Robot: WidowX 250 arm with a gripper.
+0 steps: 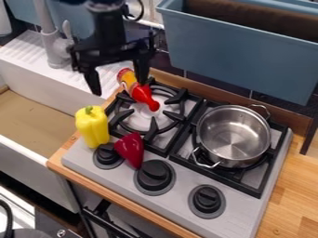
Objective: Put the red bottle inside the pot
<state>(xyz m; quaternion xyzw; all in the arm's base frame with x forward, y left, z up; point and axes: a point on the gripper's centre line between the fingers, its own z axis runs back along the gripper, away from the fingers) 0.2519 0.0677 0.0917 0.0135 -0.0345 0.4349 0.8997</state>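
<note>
Well, the red bottle (142, 92) lies slantwise, nozzle (153, 106) aimed lower right, the tool (119, 88) gaping wide and empty.

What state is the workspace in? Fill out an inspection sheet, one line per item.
Surface: grey stove with black grates, set in a wooden counter
Red bottle: lying slanted over the picture-left burner
Pot: lidless, upright on the other burner
Clutter: yellow pepper, red pepper-like item by the knobs
Gripper: near the bottle, fingers apart
Cables: black cord, lower-left edge
Surroundings: sink, blue bin
</note>
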